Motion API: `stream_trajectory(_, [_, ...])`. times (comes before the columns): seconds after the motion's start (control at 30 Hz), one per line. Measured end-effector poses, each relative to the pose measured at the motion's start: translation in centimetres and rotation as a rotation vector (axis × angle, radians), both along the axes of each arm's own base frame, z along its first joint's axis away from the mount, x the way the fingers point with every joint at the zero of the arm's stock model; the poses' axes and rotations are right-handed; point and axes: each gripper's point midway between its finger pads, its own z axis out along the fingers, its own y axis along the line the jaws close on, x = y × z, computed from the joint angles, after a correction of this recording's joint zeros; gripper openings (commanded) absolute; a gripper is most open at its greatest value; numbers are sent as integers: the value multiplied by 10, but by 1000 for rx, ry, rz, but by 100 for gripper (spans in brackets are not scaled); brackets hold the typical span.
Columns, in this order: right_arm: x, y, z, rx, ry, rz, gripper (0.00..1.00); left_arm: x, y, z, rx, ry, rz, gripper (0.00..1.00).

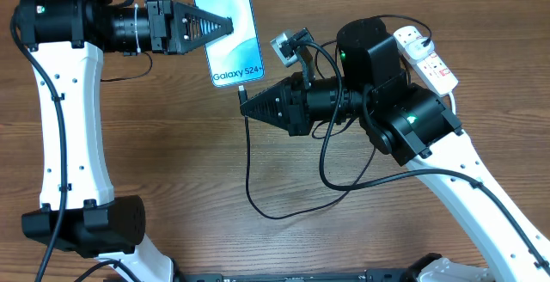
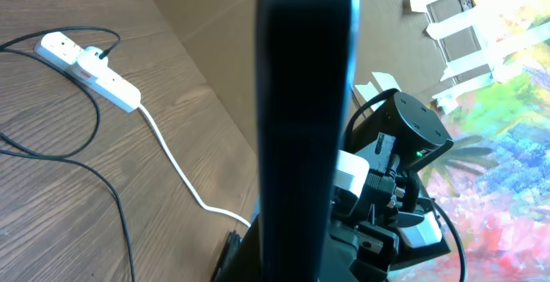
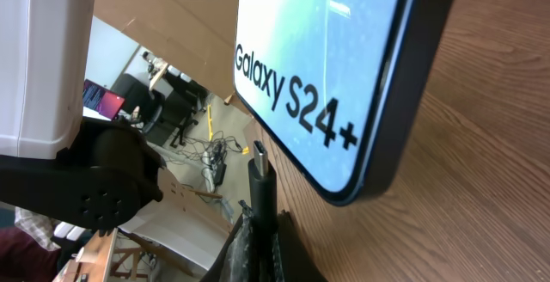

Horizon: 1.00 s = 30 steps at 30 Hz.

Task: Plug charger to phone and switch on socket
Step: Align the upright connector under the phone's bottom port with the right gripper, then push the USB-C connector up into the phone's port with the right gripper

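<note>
Brown wood-grain tabletop [image 1: 172, 153] fills my overhead view, and a cardboard panel [image 2: 219, 45] backs it in the left wrist view. My left gripper [image 1: 225, 26] is clamped on the long edge of the phone [image 1: 232, 52], a slim rectangular handset with a dark frame and a light blue screen reading "Galaxy S24+". Its dark edge fills the middle of my left wrist view. My right gripper [image 1: 244, 103] is pinched tight on the charger [image 1: 249, 166], a long thin black cable. The small plug tip [image 3: 260, 155] stands out of the fingertips just beneath the phone's bottom edge; I cannot tell whether it touches. From the grip the cable loops across the table under the right arm. The socket [image 1: 424, 52], a white oblong power strip with red switches and a white cord, lies at the far right, well apart from the phone.
</note>
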Motion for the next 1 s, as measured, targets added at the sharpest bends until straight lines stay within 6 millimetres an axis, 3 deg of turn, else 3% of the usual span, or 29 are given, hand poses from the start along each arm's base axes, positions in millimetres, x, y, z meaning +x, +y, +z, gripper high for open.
stream_trajectory(0.53, [6,4,-10,-14,35,-5,4,-1,0,0,0,8,0,4])
stream_trajectory(1.0, [2,6,-7,4,38,25,4,4,2,-8,49,-4,22,4])
